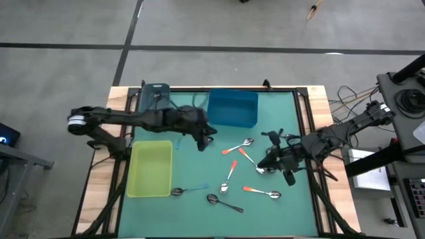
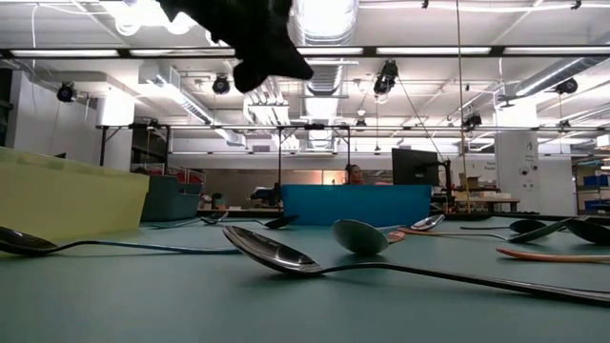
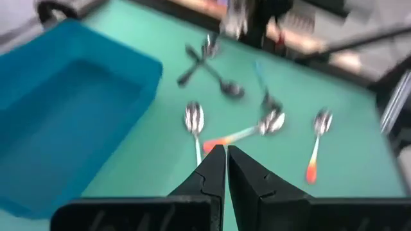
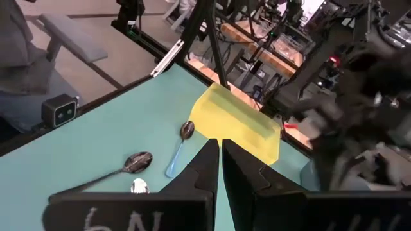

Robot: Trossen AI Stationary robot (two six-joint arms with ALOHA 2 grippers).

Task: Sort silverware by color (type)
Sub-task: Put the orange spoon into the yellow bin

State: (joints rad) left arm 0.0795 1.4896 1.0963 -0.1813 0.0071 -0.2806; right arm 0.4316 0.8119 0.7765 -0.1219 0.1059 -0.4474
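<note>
Your landmark here is the blue bin (image 1: 232, 108) at the far edge of the green mat (image 1: 192, 169). Your left gripper (image 1: 203, 141) hangs in the air just in front of that bin's near left corner, and in the left wrist view its fingers (image 3: 209, 168) are pressed together with nothing between them. Your right gripper (image 1: 269, 161) sits high over the mat, in front of the blue bin and off to its right; its fingers (image 4: 207, 160) look closed too, nothing pinched that you can see.

Most of the silverware is still loose on the mat in front of the blue bin. Two orange-handled spoons (image 1: 239, 147) lie close together just in front of the bin's near right corner, a third one (image 1: 228, 178) a bit nearer to you, and a fourth (image 1: 261, 192) nearer still and further right. A blue-handled spoon (image 1: 188, 191) and an all-dark spoon (image 1: 223, 202) lie well in front of the bin, toward the near edge.

A yellow-green bin (image 1: 150, 168) sits in front of the blue bin and to its left, and a dark grey bin (image 1: 153, 97) stands just left of the blue one. You can't see any spoon inside the blue or yellow-green bins.
</note>
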